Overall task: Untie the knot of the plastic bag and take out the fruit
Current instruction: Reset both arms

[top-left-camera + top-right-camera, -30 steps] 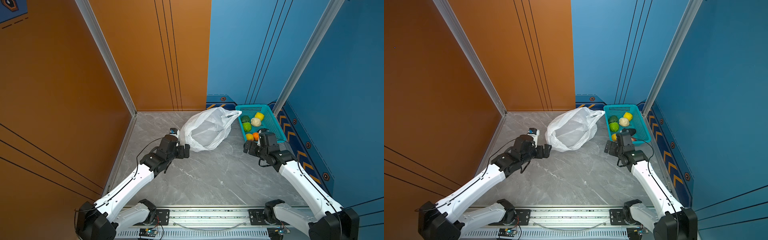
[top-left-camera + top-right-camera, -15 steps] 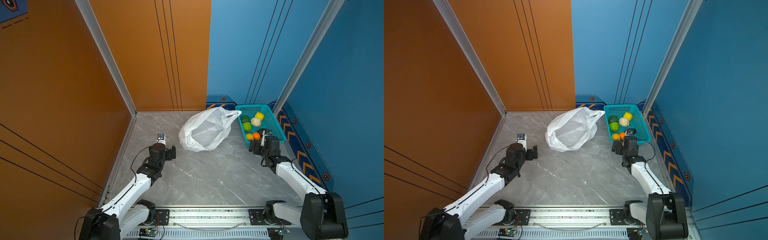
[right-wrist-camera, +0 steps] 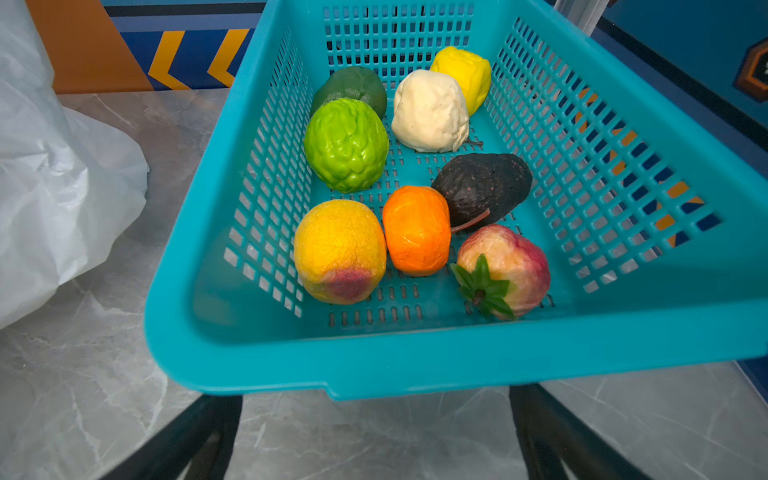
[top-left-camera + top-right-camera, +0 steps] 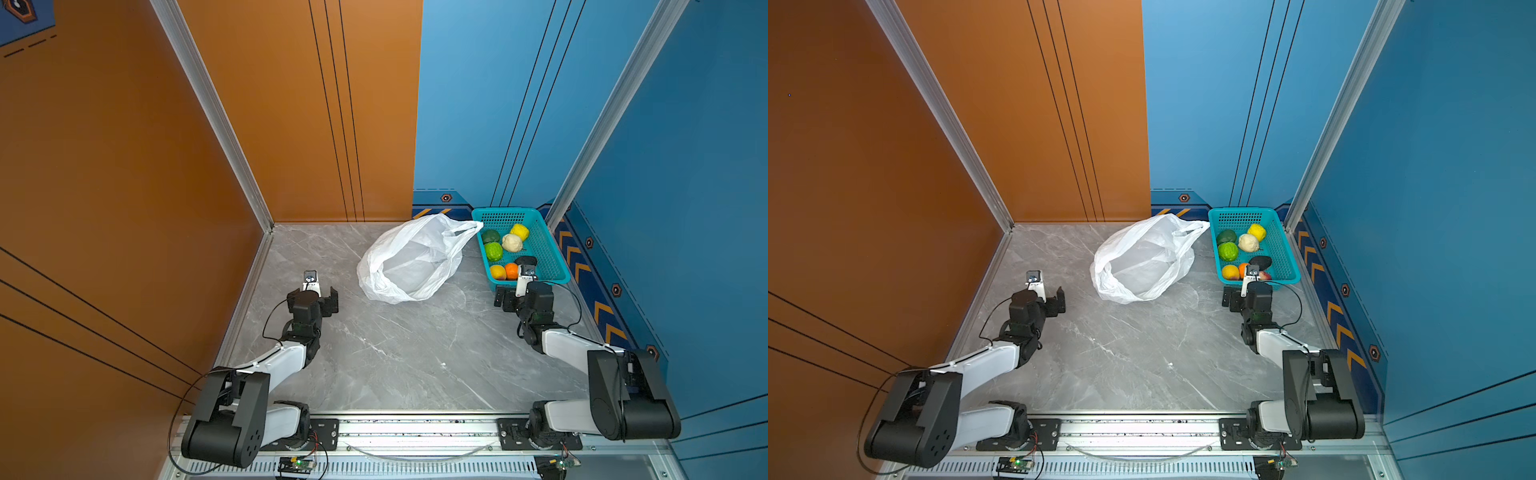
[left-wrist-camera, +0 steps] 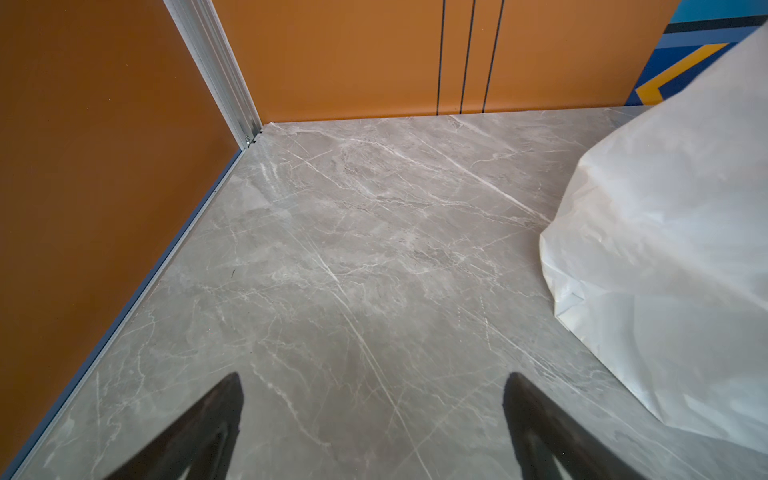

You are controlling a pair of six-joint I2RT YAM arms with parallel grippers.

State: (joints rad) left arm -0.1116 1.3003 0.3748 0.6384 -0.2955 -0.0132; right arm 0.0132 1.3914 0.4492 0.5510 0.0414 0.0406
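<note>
Overhead, red fruit (image 4: 1264, 275) half hidden behind right arm (image 4: 1260, 297); left claw (image 5: 374, 380), right claw (image 3: 376, 409) spread, empty, in frame.

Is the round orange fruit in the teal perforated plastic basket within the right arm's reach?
Probably yes: the open right gripper sits just before the basket, and nothing covers the orange fruit.

Standing here, I can find no word, number or brand name that is readable on anything. The only markings are graphic. Orange-yellow chevrons (image 4: 603, 309) run along the dark skirting band (image 4: 428, 200) at the foot of the blue wall (image 4: 685, 187). Small hexagon badges (image 4: 616, 289) sit on that band, their insides too small to make out. One more hexagon emblem (image 4: 20, 6), equally illegible, sits on a blue patch (image 4: 31, 25) high on the orange wall (image 4: 104, 166).
</note>
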